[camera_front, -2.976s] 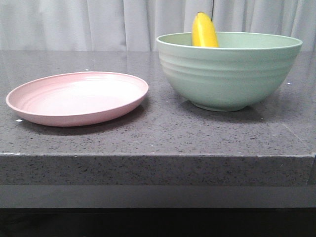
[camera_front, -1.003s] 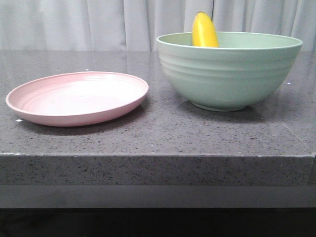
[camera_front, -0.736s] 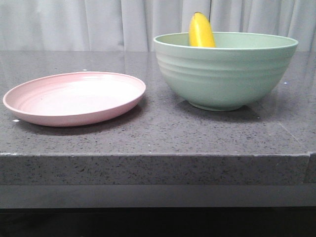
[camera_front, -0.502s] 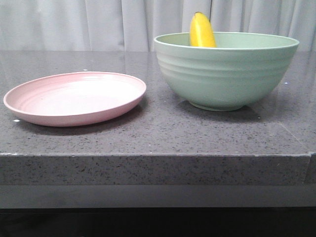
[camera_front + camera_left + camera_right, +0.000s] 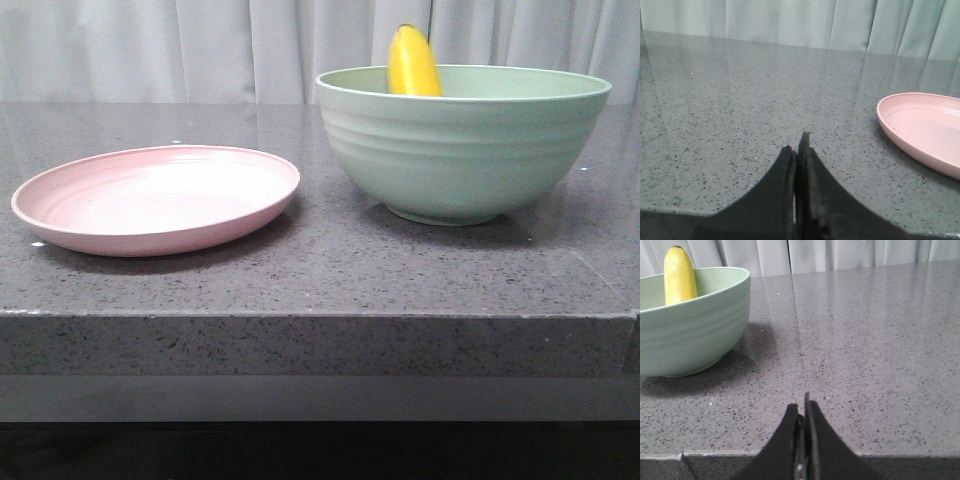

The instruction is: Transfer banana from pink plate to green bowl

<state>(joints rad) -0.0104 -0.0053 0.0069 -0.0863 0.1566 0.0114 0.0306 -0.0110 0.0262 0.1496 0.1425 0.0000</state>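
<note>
A dark grey speckled stone surface (image 5: 330, 270) with a thick front edge fills the front view, with pale curtains (image 5: 150, 50) hanging behind it. On the left of it lies the pink plate (image 5: 156, 198), shallow and bare. To the right, close by but not touching, stands the green bowl (image 5: 463, 140), much taller than the plate. The banana (image 5: 413, 62) is inside the bowl, leaning upright near the rim on the plate's side, its yellow upper part and dark tip rising above the rim. Neither arm shows in this view.

In the left wrist view, the left end effector (image 5: 797, 150) sits low over the near edge of the surface, its two black fingers pressed together with nothing between them. The plate (image 5: 925, 131) lies well apart from it, only partly in frame, with curtains beyond.

In the right wrist view, the right end effector (image 5: 802, 410) is likewise closed tight and holds nothing, just above the surface's edge. The bowl (image 5: 690, 322) stands apart from it, casting a shadow on the stone, and the banana (image 5: 680, 276) props against the bowl's inner wall, its top above the rim.
</note>
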